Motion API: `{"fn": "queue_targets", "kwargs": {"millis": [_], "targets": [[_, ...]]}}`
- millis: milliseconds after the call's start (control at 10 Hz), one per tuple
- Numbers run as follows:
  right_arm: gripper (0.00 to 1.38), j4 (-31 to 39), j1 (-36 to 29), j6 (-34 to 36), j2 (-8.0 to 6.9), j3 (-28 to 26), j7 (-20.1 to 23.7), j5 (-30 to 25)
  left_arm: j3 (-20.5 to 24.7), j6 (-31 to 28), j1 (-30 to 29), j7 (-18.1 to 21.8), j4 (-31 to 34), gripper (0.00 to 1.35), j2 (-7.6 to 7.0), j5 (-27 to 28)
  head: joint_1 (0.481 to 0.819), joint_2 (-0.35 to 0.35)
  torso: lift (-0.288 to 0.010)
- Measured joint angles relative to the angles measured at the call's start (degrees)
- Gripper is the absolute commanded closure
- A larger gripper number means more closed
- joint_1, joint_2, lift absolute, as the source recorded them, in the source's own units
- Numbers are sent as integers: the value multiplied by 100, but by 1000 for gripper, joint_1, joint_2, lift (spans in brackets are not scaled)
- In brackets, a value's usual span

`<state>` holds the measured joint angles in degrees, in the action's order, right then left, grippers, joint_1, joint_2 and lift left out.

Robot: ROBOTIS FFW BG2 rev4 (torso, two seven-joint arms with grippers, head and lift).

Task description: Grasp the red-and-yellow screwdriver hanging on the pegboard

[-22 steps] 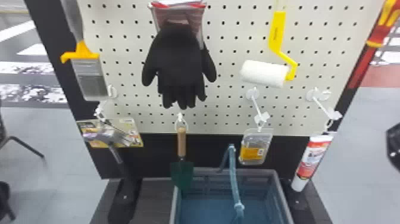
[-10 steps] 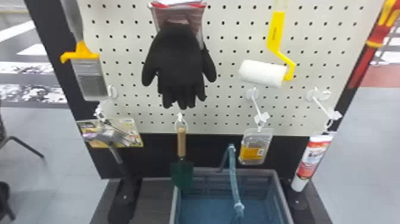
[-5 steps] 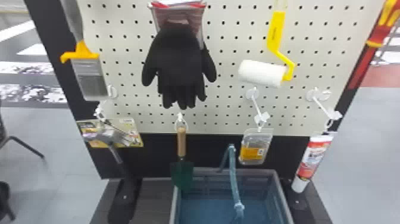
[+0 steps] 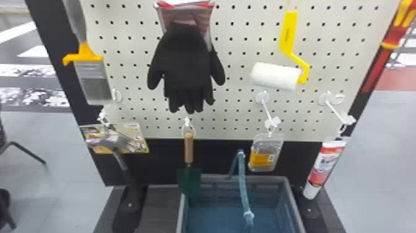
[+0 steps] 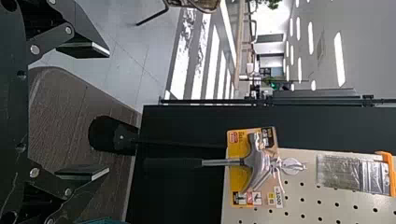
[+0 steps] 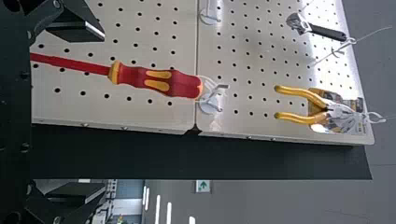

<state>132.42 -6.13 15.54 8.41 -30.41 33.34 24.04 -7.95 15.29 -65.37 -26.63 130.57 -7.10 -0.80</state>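
Note:
The red-and-yellow screwdriver [image 4: 393, 34] hangs at the pegboard's right edge in the head view, handle up and red shaft down. In the right wrist view, the screwdriver [image 6: 154, 80] hangs from a white hook, and its shaft runs past the fingers, nearer one of them. My right gripper [image 6: 103, 113] stands open there, short of the handle; I cannot tell whether the shaft lies between the fingers in depth. My left gripper [image 5: 109, 111] is open and holds nothing, in front of the board's lower left, by the hanging hammer [image 5: 257, 162].
Around the screwdriver, yellow-handled pliers [image 6: 301, 105] and an adjustable wrench [image 6: 322, 31] hang from hooks. Black gloves [image 4: 187, 66], a paint roller [image 4: 275, 76], a trowel [image 4: 189, 148], a brush [image 4: 93, 80] and a tube [image 4: 325, 167] hang too. A grey crate [image 4: 182, 213] stands below.
A dark shape at the head view's right edge has left that view since the earliest frame. The paint roller hangs where it was in the earliest frame. The screwdriver hangs where it was.

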Motion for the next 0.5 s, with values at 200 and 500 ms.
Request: {"fn": "queue_targets", "kwargs": {"millis": [200,500], "targets": [[160,-145,386,150,187,7,161,266,-25,-40,68,8,-12,398,-25,1,549,0,-100],[160,-598,871,423,388,151,400,662,-24,-64,106,9,-13,398,-39,1,549,0,-100]]}}
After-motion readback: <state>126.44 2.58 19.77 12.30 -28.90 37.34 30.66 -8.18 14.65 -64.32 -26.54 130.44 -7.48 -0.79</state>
